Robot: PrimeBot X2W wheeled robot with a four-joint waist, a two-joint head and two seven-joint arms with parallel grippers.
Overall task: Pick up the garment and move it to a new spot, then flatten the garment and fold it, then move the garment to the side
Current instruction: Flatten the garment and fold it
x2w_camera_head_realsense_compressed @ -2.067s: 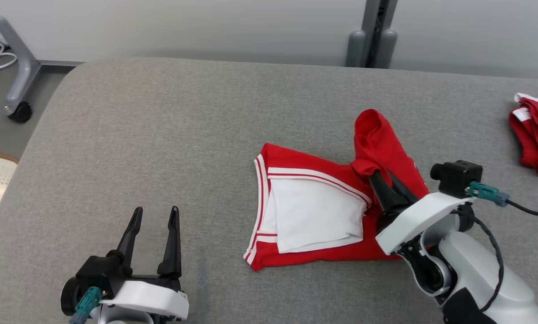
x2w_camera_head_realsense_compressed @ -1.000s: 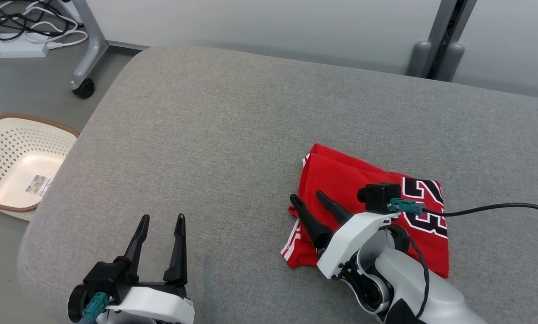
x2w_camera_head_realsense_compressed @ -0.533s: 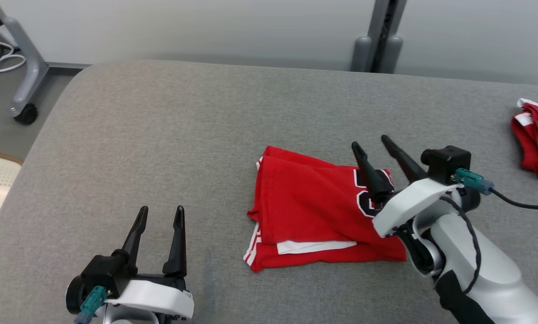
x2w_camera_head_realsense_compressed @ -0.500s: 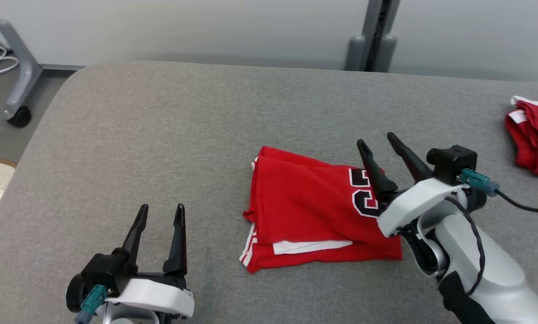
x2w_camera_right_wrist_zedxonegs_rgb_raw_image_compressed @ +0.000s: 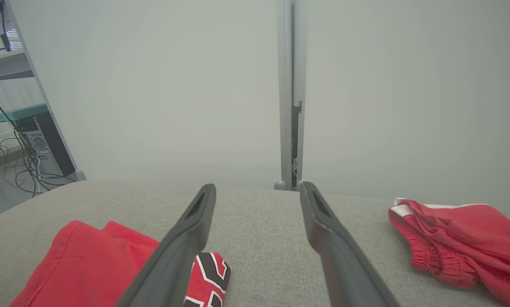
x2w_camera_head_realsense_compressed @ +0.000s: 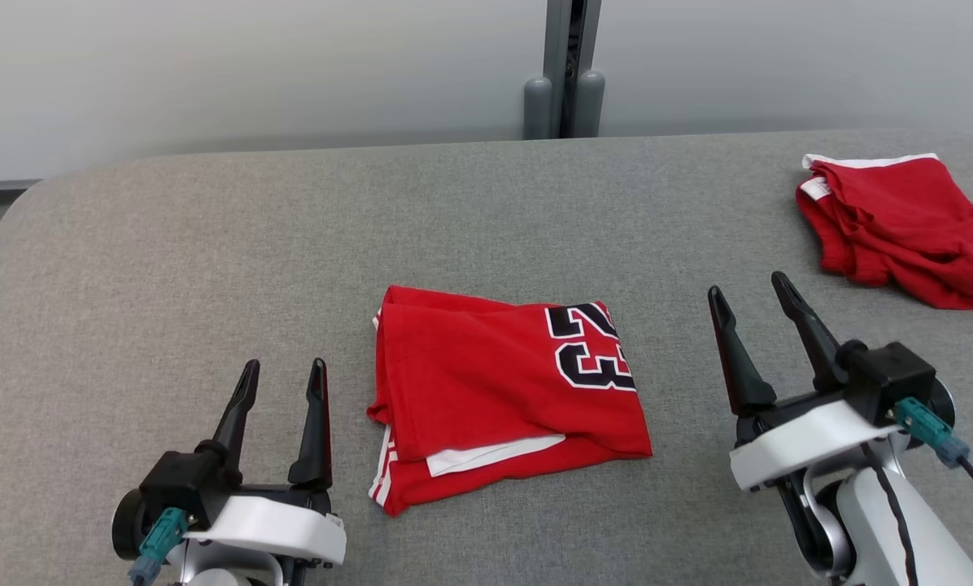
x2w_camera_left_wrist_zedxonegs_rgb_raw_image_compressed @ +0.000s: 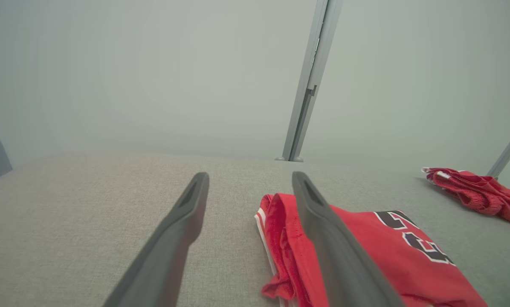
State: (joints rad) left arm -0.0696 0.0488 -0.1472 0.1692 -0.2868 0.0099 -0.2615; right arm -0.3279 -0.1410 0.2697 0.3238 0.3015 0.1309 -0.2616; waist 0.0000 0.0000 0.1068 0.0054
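Observation:
A red jersey with a black "23" lies folded in a rough square at the middle of the grey cushion; its white trim peeks out along the near edge. It also lies to the right in the left wrist view as the jersey and at the lower left in the right wrist view as the jersey. My left gripper stands open to the jersey's left, nothing between its fingers. My right gripper stands open to its right, clear of the cloth.
A second red garment lies crumpled at the far right of the cushion, also seen as red cloth. A grey post stands against the pale wall behind. Cables and a rack sit off the left end.
The right gripper has let go of the folded jersey and drawn back to the right, off the cloth. The head camera has turned right. The left gripper has moved a little, still open.

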